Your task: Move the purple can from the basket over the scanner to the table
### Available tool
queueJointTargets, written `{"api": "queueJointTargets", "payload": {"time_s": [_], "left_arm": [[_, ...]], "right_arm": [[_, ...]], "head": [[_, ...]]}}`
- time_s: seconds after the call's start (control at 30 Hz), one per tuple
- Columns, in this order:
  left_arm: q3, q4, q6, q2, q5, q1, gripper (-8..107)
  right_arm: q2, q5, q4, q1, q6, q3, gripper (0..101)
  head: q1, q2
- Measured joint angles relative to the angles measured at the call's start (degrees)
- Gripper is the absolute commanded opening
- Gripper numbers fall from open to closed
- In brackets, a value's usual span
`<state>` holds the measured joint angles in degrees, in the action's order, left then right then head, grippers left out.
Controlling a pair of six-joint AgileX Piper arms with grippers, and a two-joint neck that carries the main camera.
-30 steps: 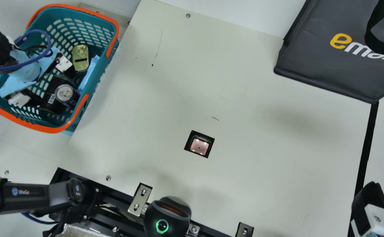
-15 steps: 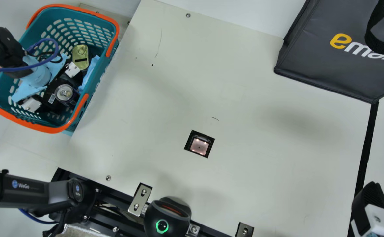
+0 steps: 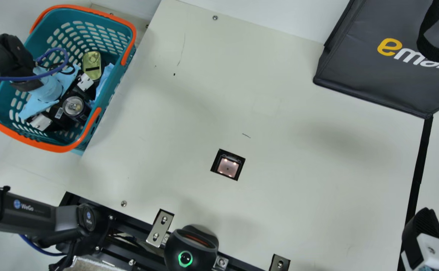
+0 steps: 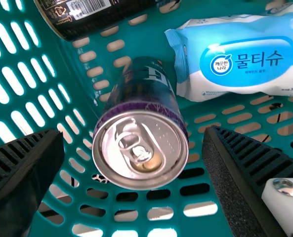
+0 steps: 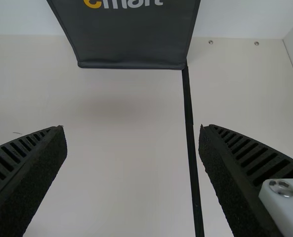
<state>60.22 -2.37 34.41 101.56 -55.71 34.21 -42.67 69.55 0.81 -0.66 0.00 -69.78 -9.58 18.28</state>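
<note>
In the main view my left gripper [image 3: 63, 101] is down inside the teal basket [image 3: 102, 37], close beside the purple can [image 3: 73, 107]. The left wrist view has the purple can [image 4: 140, 149] standing top up, slightly tilted, between the spread fingers of my left gripper [image 4: 134, 148], with a gap on both sides. At the main view's lower right is my right gripper [image 3: 422, 222]; in its wrist view the right gripper [image 5: 132, 143] stands open above the table, nothing between its fingers. The scanner [image 3: 228, 167] is set into the table [image 3: 298, 150].
The basket also holds a yellow-green can [image 3: 92, 64], a dark can [image 4: 82, 15] and a blue wipes pack [image 4: 245, 57]. A dark grey bag [image 3: 385, 75] stands at the back right. A black device with a green ring [image 3: 189, 248] sits at the front edge.
My left arm has moved rightward and a little toward the front within the basket, bringing its gripper closer to the purple can. The right arm has kept still.
</note>
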Motion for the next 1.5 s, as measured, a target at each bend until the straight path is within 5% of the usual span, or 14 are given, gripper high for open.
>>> {"api": "queueJointTargets", "payload": {"time_s": [0.73, 1.23, 1.5], "left_arm": [[-3.58, 6.8, 6.58, -0.57, 4.74, -3.98, 90], [-4.0, 6.94, 7.61, -0.43, 4.88, -4.25, -8], [-2.85, 4.88, 5.49, -2.82, 3.69, -3.21, -8]], "right_arm": [[0.0, 0.12, 0.0, 0.0, 0.0, 0.0, 95], [0.0, 0.12, 0.0, 0.0, 0.0, 0.0, 95], [0.0, 0.12, 0.0, 0.0, 0.0, 0.0, 95]], "head": [[-0.09, -0.09], [0.0, 0.0], [-0.09, 0.0]]}}
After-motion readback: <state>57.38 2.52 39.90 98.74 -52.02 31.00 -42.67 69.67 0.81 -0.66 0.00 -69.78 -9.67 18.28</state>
